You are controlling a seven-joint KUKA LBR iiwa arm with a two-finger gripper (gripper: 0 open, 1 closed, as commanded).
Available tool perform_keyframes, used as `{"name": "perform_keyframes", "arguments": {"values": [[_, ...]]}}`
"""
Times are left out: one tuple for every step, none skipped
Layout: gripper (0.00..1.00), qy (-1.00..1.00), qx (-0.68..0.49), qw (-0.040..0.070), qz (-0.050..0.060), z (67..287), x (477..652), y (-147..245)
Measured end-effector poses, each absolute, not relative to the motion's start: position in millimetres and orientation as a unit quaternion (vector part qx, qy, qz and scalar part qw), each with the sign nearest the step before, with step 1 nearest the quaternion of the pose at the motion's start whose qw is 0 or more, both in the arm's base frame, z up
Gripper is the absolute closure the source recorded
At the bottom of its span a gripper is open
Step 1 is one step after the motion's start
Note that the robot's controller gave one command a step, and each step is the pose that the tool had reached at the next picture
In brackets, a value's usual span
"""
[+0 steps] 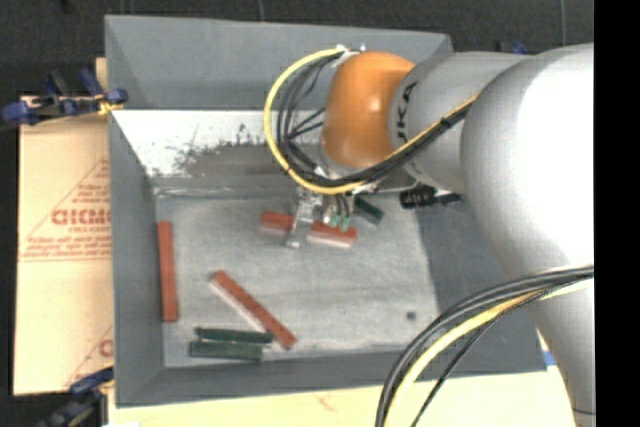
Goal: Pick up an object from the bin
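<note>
Centre of frame: the end effector (303, 223) is down at the floor of the grey bin (135, 245), low among a small cluster of pieces.

- Nearest things: a red bar (275, 222) just left of it, a second red piece (333, 236) just right of it, and a dark green piece (370, 211) a little further right.
- We cannot tell whether the two red pieces are one bar crossed by the end effector or two separate bars.
- We cannot tell whether the end effector is open or closed; the view from above does not resolve it.

Progress, as we judge it: the approach looks done, with the end effector at the level of the red pieces. Nothing is lifted yet. Everything we see lies flat on the bin floor. Grasp, lift and withdrawal remain.

Rest of the bin, well apart from the end effector:
- a red stick (167, 272) along the left side
- a salmon-red bar (252, 310) lying diagonally at lower centre
- two dark green bars (228, 345) at the lower edge

Hidden: the orange cover (362, 110), the looped cables (285, 130) and the arm body mask the right part of the bin and the contact point itself.
</note>
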State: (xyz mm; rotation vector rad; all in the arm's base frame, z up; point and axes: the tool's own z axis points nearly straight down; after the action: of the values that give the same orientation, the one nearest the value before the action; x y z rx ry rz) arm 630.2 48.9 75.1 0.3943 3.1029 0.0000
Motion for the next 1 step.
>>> {"name": "perform_keyframes", "arguments": {"values": [[1.0, 0.992, 0.126, 0.007, 0.0, 75.0, 630.1, 49.0]]}}
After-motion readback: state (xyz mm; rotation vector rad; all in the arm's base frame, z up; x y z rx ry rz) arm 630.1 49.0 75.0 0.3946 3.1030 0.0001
